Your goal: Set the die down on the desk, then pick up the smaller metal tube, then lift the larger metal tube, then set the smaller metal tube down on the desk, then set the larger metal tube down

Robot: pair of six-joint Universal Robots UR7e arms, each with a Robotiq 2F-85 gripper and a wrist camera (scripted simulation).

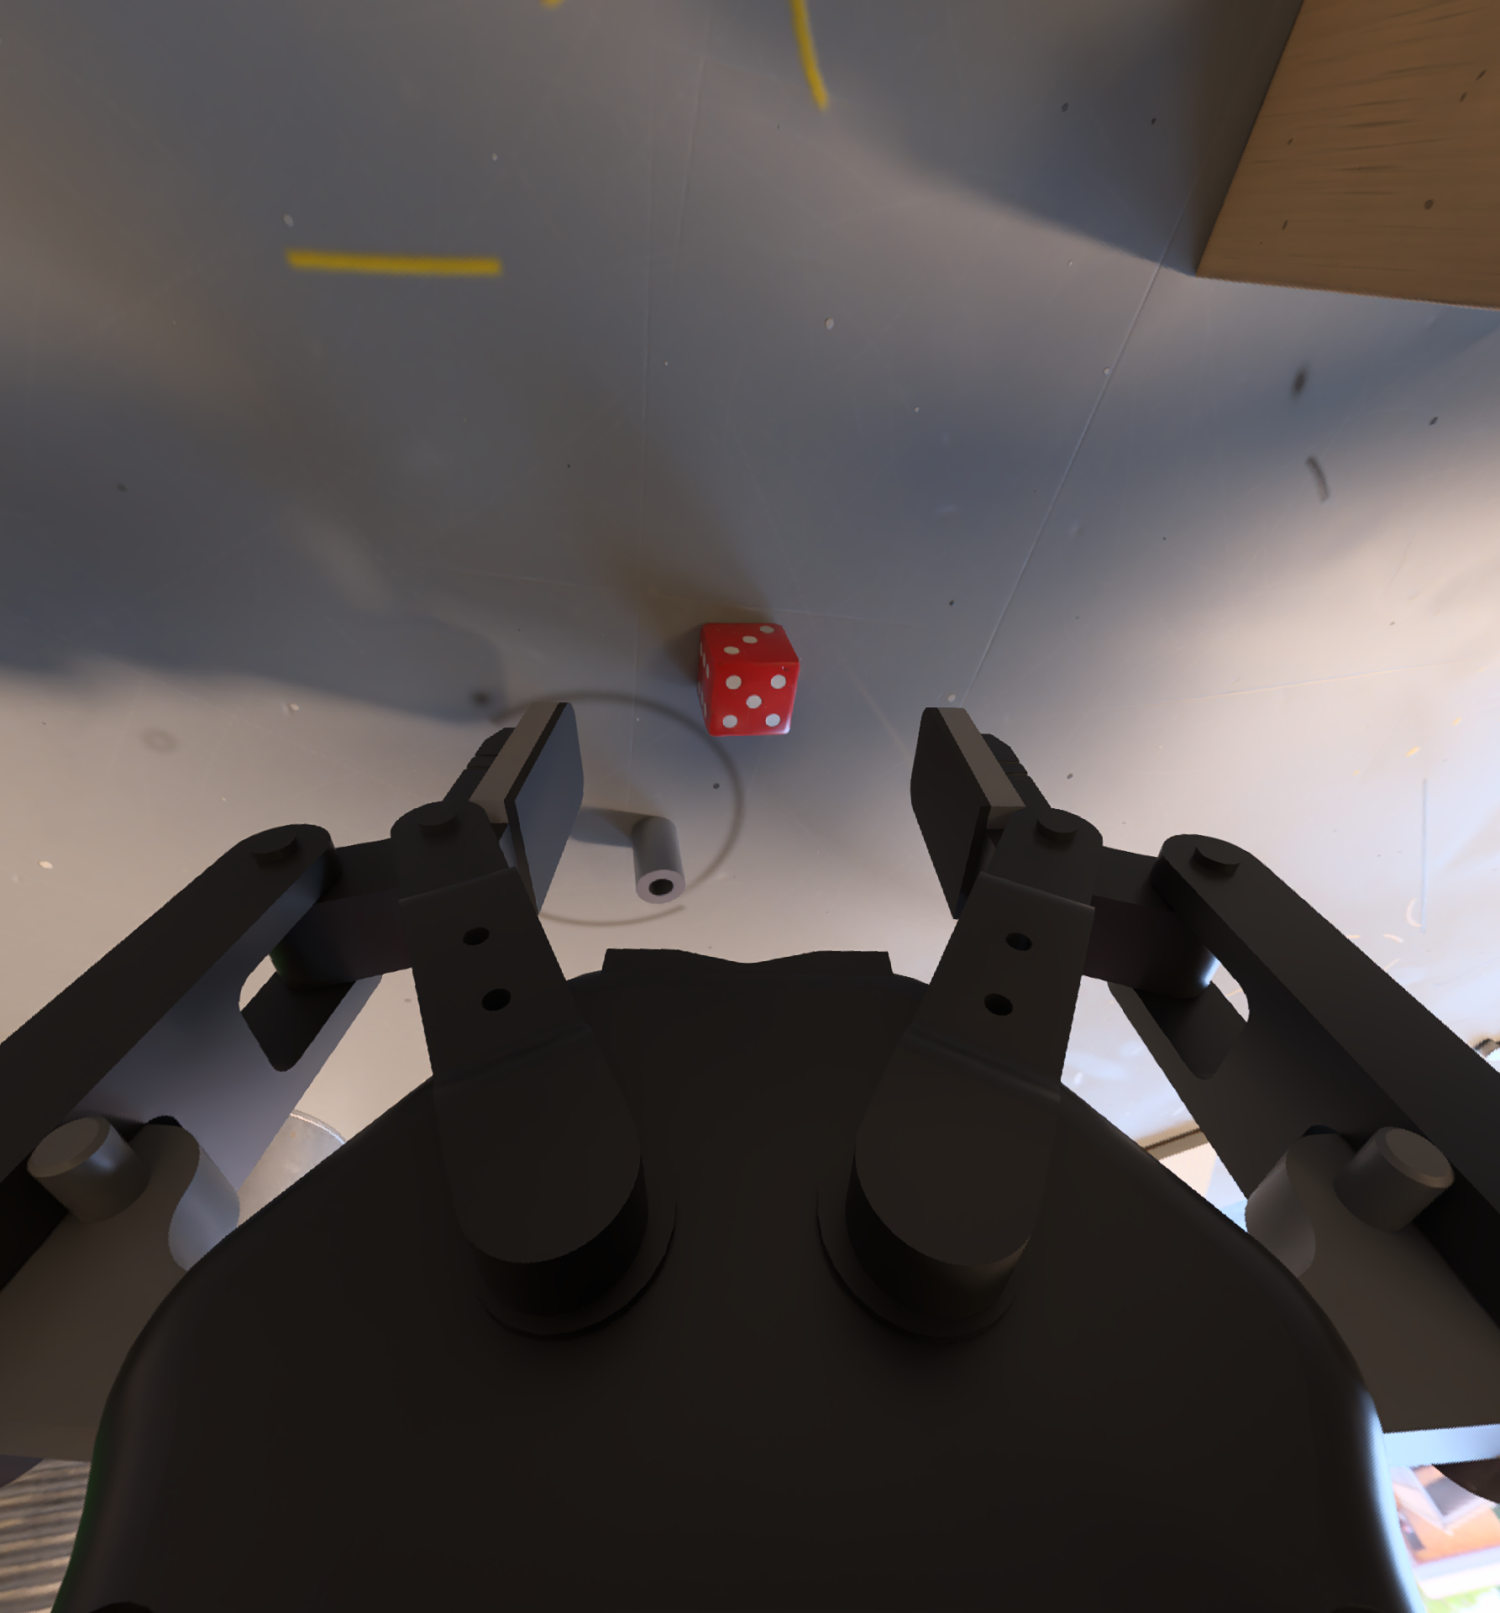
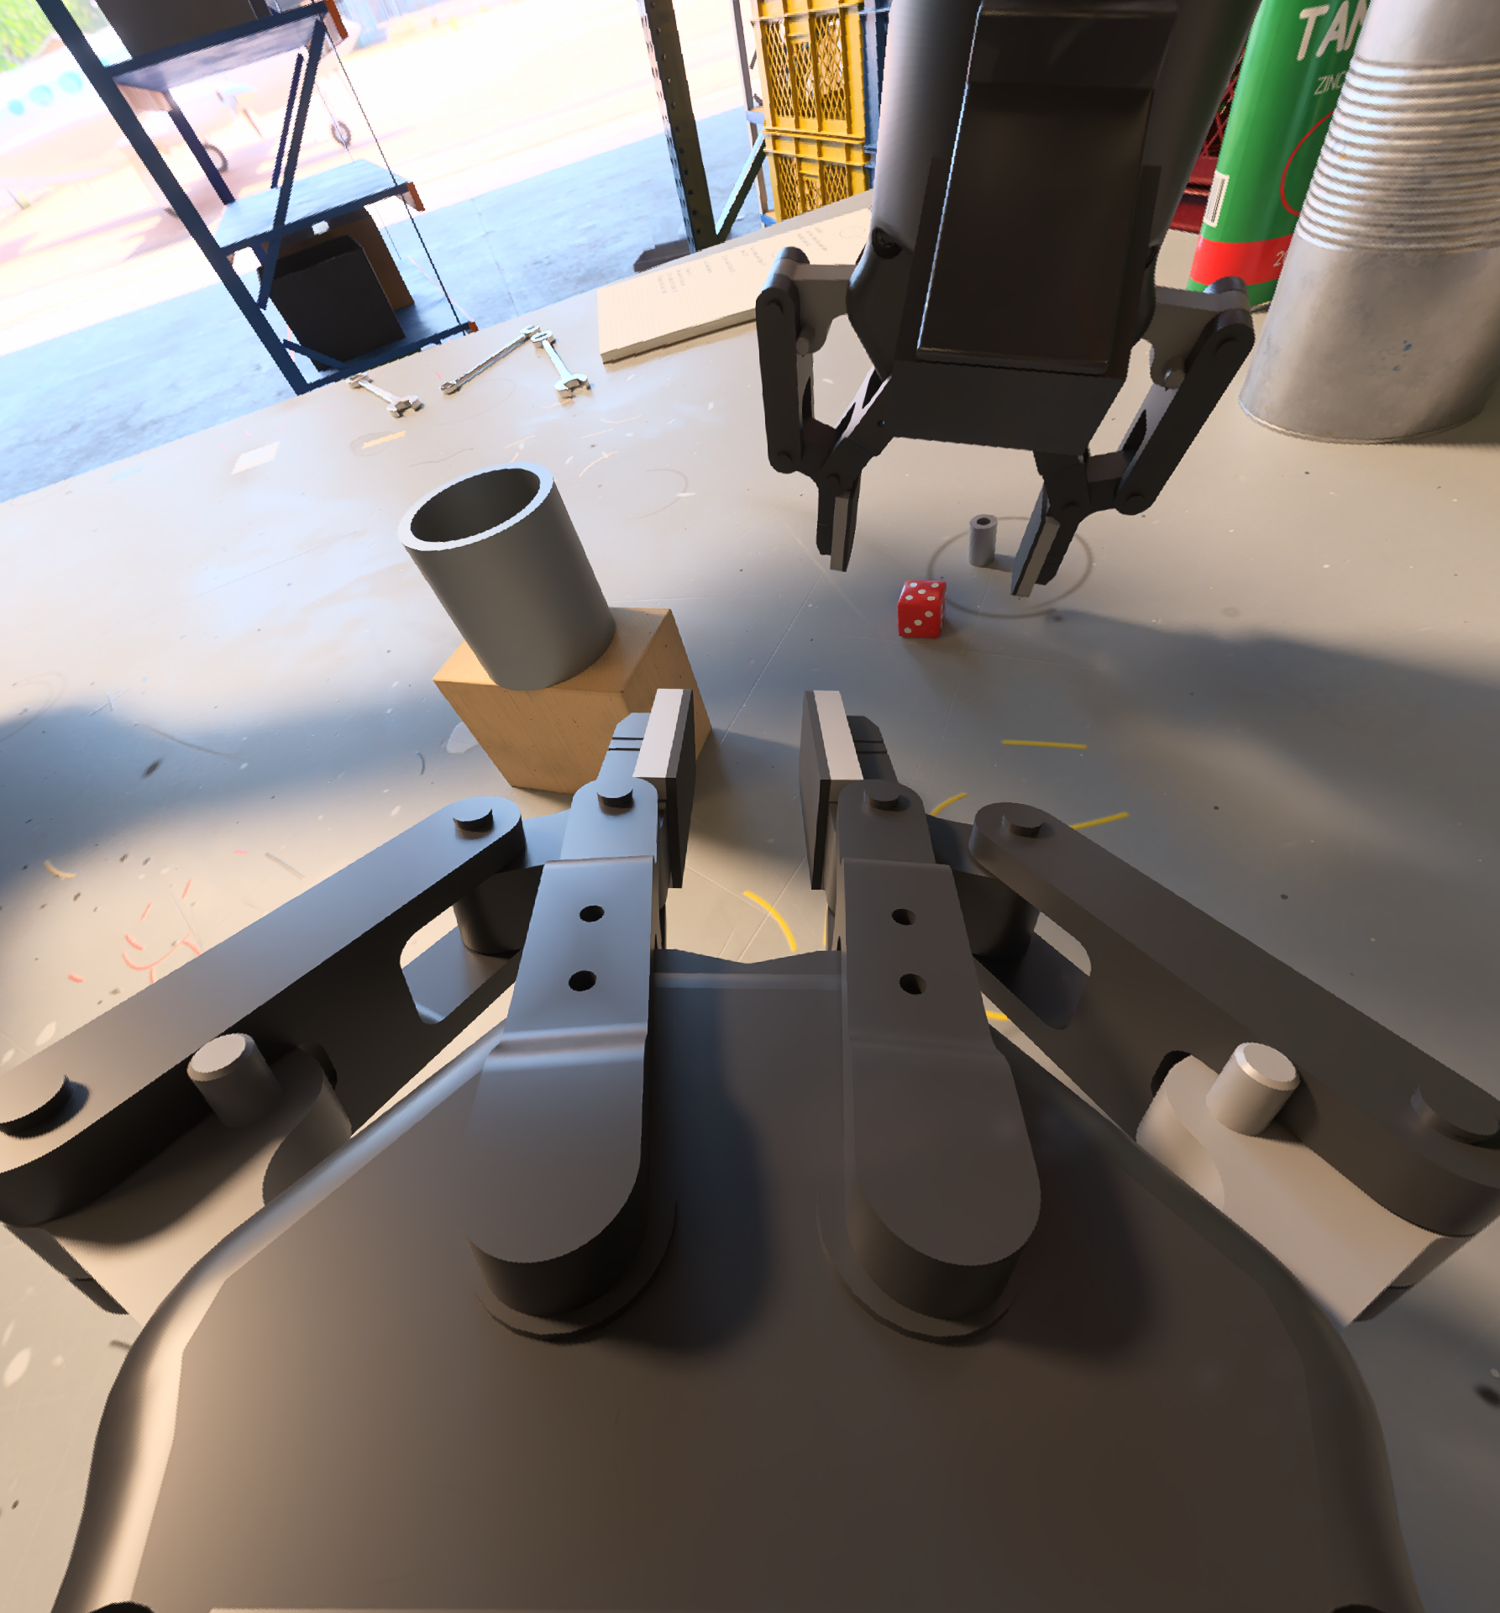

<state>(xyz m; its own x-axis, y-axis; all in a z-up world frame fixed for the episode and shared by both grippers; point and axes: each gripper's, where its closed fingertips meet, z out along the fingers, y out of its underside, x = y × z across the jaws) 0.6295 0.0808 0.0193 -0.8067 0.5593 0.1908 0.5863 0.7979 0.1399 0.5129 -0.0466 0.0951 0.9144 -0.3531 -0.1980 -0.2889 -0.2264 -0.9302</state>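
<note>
The red die (image 1: 746, 679) rests on the grey desk (image 1: 1165, 611), just beyond my left gripper (image 1: 742, 742), which is open, empty and hovering above it. The smaller metal tube (image 1: 659, 860) stands upright near the left finger. In the right wrist view the die (image 2: 921, 608) and smaller tube (image 2: 982, 539) sit under the left gripper (image 2: 934, 567). The larger metal tube (image 2: 511, 576) stands upright on a wooden block (image 2: 572, 707). My right gripper (image 2: 746, 698) is open a little, empty, just right of the block.
Wrenches (image 2: 476, 367) and a flat grey board (image 2: 677, 314) lie at the desk's far side. A big metal cylinder (image 2: 1418, 262) and a green canister (image 2: 1279, 131) stand at the far right. The wooden block (image 1: 1383, 148) shows in the left wrist view's corner.
</note>
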